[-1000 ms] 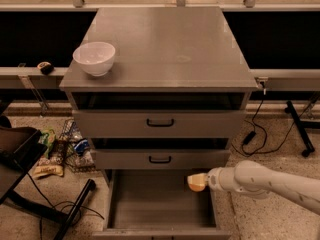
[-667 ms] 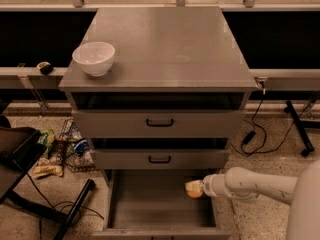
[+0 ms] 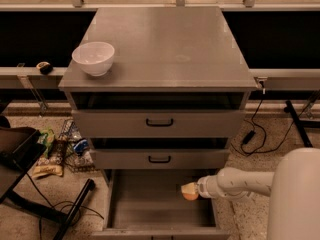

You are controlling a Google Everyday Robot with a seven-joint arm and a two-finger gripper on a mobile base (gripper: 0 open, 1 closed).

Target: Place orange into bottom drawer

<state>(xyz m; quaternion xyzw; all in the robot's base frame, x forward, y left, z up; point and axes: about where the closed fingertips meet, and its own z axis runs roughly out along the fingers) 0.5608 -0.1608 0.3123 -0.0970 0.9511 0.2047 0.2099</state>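
camera view: we see the gripper (image 3: 192, 189) over the bottom drawer (image 3: 150, 201) near its right wall, pale fingers closed round the orange (image 3: 190, 196) (small, round, matte). drawer is a pulled-out grey flat-floored box, otherwise bare. glossy white bowl (image 3: 93, 58) sits on the smooth grey cabinet top (image 3: 170, 44).
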